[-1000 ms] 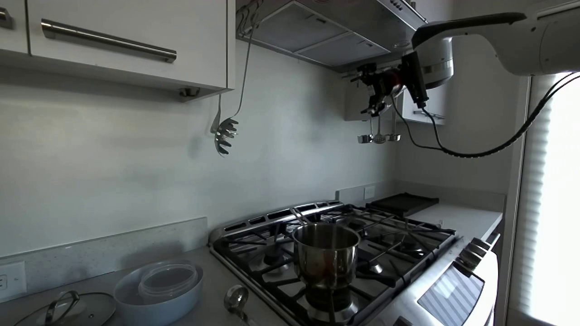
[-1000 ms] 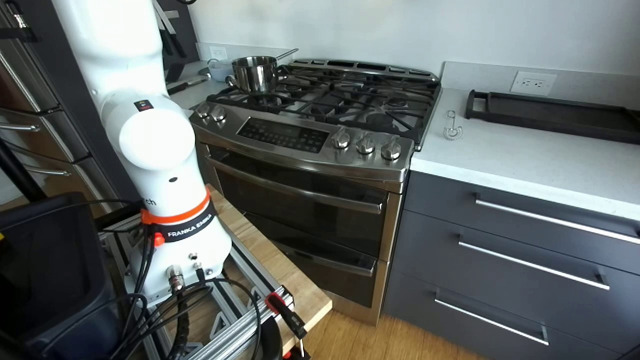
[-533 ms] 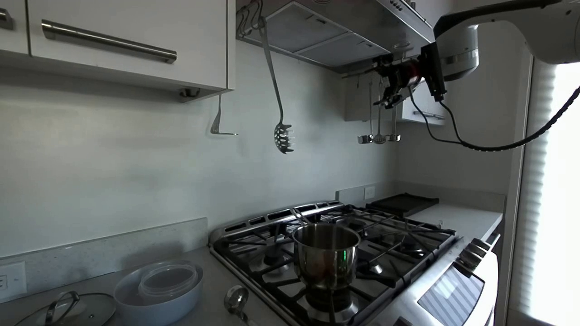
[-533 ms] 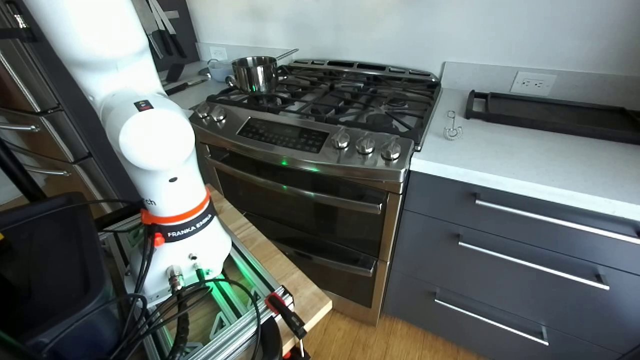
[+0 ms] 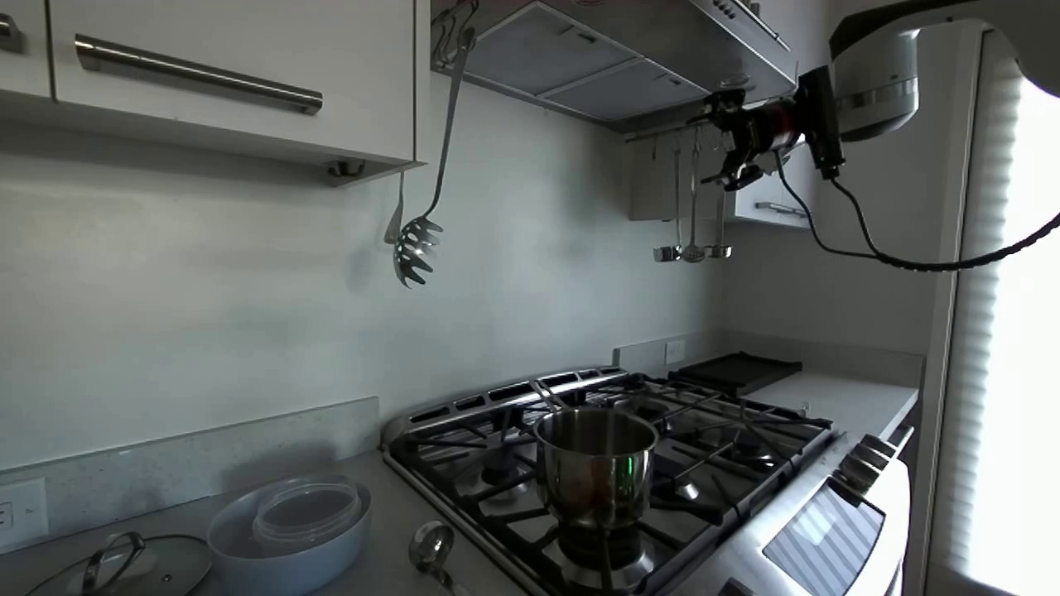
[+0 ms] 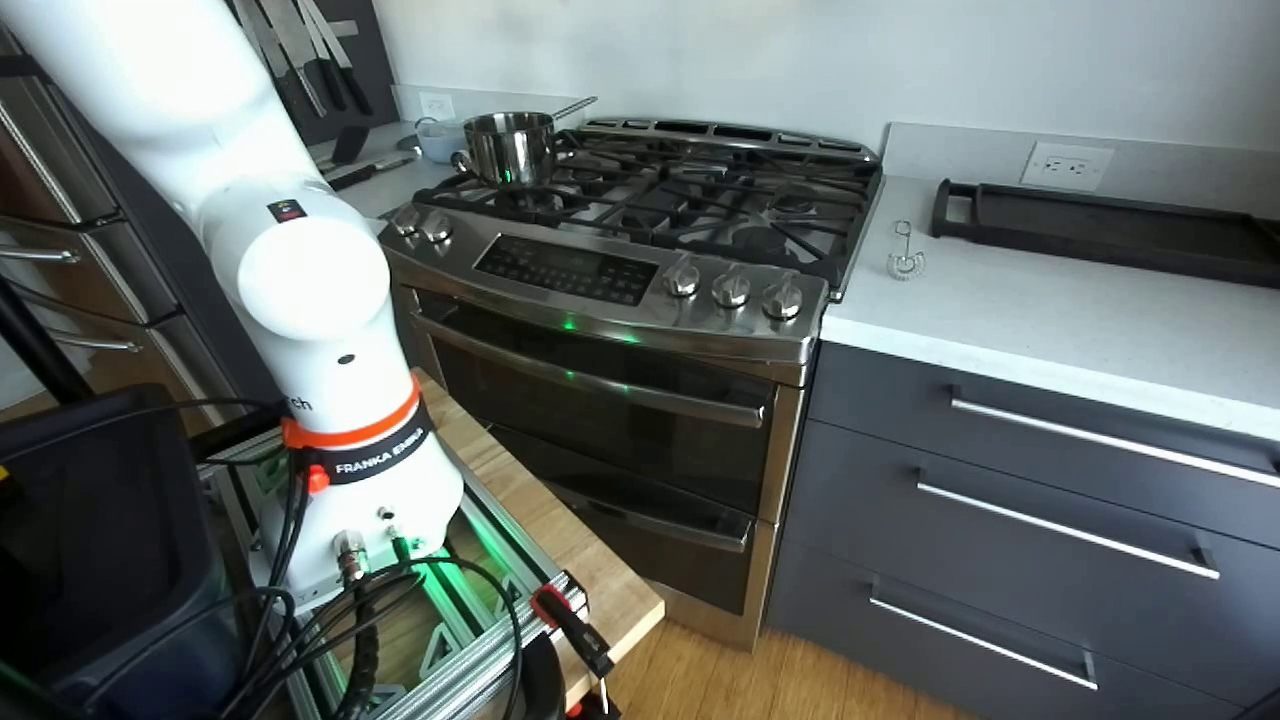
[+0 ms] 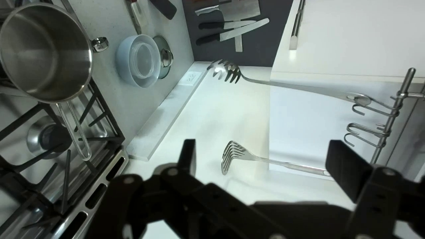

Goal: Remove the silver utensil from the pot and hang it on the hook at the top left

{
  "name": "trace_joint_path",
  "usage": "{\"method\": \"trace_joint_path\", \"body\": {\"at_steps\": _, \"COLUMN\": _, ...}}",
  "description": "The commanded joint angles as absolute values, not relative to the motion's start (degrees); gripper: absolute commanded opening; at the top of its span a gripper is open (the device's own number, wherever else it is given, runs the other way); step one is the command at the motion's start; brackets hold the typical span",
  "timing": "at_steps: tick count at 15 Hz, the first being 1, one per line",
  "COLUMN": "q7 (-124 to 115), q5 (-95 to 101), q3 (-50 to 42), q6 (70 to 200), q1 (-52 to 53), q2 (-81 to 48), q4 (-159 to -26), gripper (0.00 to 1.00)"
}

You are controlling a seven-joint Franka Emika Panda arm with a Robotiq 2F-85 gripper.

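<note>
Jutting from upper right in exterior view: arm (image 5: 878, 87), gripper (image 5: 709, 149) pointing left, jaws spread wide, nothing held. Silver utensil (image 5: 414, 240), toothed head: hanging on hook (image 5: 474, 12), upper left. Pot (image 5: 596, 484): stovetop (image 5: 720, 480), lower centre.

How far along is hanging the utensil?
Looks done: wrist view shows the pot without a utensil and the spaghetti server hanging on a wire hook. In hand: nothing; the gripper is clear of the server, jaws open. Left: probably nothing, since the server hangs on its own.

A kitchen, judging by the gas stove (image 6: 625, 327) (steel pot (image 5: 595, 488) on top), range hood (image 5: 580, 70) and knives (image 7: 243, 30).
</note>
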State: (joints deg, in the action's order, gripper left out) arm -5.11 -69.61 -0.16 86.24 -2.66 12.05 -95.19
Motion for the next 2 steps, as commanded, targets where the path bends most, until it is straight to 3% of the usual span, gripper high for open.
{"method": "trace_joint_path", "body": {"at_steps": 1, "q7": -5.3, "q5": -69.5, "q3": -0.6, "q6": 86.2, "q1": -2.1, "q2": 11.8, "q4": -94.7, "gripper": 1.00}}
{"method": "trace_joint_path", "body": {"at_steps": 2, "q7": -5.3, "q5": -69.5, "q3": -0.6, "q6": 86.2, "q1": -2.1, "q2": 11.7, "q4": -94.6, "gripper": 1.00}}
